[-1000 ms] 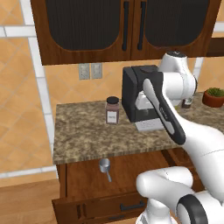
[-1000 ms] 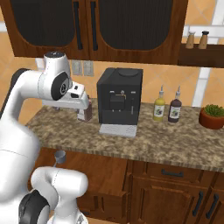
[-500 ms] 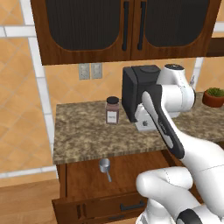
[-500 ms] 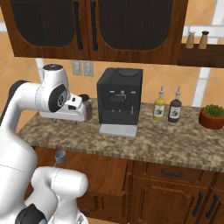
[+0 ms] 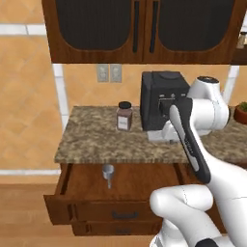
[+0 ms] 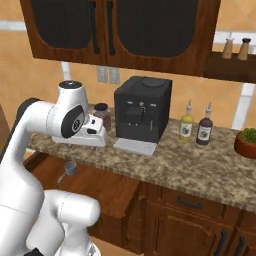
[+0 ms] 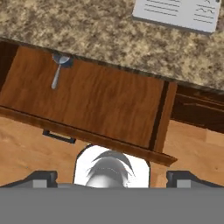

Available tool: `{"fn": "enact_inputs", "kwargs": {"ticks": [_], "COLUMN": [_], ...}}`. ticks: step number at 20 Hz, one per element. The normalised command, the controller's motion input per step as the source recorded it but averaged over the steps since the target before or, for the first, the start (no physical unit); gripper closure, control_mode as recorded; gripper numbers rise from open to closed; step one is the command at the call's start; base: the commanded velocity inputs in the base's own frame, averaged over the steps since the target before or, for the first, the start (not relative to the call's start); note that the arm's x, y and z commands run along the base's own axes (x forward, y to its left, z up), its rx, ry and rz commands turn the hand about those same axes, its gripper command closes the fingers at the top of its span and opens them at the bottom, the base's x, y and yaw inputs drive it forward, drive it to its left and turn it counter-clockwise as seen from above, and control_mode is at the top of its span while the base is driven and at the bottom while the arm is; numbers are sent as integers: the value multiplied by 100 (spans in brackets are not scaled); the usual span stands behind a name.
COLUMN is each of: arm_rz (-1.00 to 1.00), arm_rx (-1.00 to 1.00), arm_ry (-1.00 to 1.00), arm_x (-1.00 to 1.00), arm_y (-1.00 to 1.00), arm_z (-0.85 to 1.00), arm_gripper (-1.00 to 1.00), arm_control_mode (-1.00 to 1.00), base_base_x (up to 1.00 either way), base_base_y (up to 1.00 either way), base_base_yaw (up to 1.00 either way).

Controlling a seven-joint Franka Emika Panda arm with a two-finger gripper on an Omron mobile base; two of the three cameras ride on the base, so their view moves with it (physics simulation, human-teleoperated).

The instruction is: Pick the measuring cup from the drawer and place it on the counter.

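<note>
Looking from the left base, the drawer (image 5: 91,207) stood pulled out under the counter (image 5: 91,144), so its inside could be reached from above. The cup (image 5: 108,171) lay in the drawer near the back, its handle pointing toward the drawer front. A jar (image 5: 124,116) and a coffee machine (image 5: 161,99) stood on the counter behind, well clear of the drawer.

From the right base, the arm's hand hung above the counter edge, beside the jar (image 6: 102,115) and left of the machine (image 6: 141,114), with the cup (image 6: 70,169) below it in the open drawer (image 6: 95,192).

From the hand, the camera looked down into the drawer (image 7: 100,105), and the cup (image 7: 61,61) sat in a far corner, close under the counter (image 7: 87,30) lip. The gripper (image 7: 111,178) had its tips spread to the frame's sides, jaws wide and empty, likely readied for a descent onto the cup.
</note>
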Motion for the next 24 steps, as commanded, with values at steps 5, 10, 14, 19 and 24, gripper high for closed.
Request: {"fn": "enact_inputs", "kwargs": {"ticks": [5,10,14,19,24], "arm_rz": [0,0,0,0,0], "arm_rx": [0,0,0,0,0], "arm_ry": [0,0,0,0,0], "arm_x": [0,0,0,0,0], "arm_y": [0,0,0,0,0], "arm_z": [0,0,0,0,0], "arm_gripper": [-100,-100,-100,-100,-100], "arm_control_mode": [100,100,100,100,100], "base_base_x": [-38,-56,-64,-21,5], "base_base_y": [-48,-44,-59,-94,-98], "base_base_yaw": [87,90,83,54,41]}}
